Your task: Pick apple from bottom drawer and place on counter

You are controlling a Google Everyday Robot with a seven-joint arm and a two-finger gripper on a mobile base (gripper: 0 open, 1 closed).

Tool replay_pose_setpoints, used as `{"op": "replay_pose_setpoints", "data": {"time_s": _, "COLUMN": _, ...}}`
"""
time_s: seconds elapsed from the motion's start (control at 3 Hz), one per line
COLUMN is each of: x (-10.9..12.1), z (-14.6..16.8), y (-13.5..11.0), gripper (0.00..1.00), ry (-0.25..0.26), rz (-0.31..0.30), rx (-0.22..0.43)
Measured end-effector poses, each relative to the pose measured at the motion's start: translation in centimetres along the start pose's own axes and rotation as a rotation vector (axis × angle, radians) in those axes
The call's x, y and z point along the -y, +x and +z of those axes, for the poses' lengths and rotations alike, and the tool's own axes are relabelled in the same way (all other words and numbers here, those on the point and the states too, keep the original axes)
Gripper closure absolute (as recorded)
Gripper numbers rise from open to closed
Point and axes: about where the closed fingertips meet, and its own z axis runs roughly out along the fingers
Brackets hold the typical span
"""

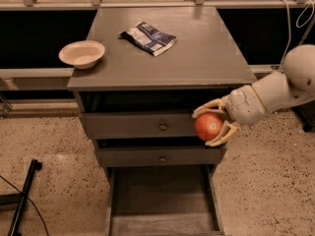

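My gripper (210,126) comes in from the right and is shut on the apple (208,127), a red-orange fruit held between its pale fingers (208,105). It hangs in front of the right end of the two upper drawers, below the front edge of the counter (197,63). The bottom drawer (162,203) is pulled out below, and the part of its grey floor in view is bare. The arm (275,92) reaches in from the right edge.
A cream bowl (82,53) sits at the counter's left edge. A blue and white snack bag (147,37) lies near the counter's back middle. Two upper drawers with round knobs (163,127) are partly open. A black stand leg (24,195) lies on the floor at left.
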Motion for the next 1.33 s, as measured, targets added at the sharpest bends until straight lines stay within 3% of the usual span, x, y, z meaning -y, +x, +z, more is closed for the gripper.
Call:
{"op": "replay_pose_setpoints", "data": {"time_s": 0.33, "x": 3.7, "z": 0.1, "y": -2.3, "gripper": 1.0, "ry": -0.067, "rz": 0.013, "rx": -0.063}}
{"op": "replay_pose_setpoints", "data": {"time_s": 0.67, "x": 9.9, "z": 0.7, "y": -1.6, "gripper": 1.0, "ry": -0.151, "rz": 0.159, "rx": -0.054}}
{"op": "replay_pose_setpoints", "data": {"time_s": 1.0, "x": 14.0, "z": 0.5, "y": 0.2, "gripper": 1.0, "ry": -0.129, "rz": 0.306, "rx": -0.025}}
{"op": "replay_pose_setpoints", "data": {"time_s": 1.33, "x": 15.0, "z": -0.1, "y": 0.4, "gripper": 1.0, "ry": -0.102, "rz": 0.322, "rx": -0.027}}
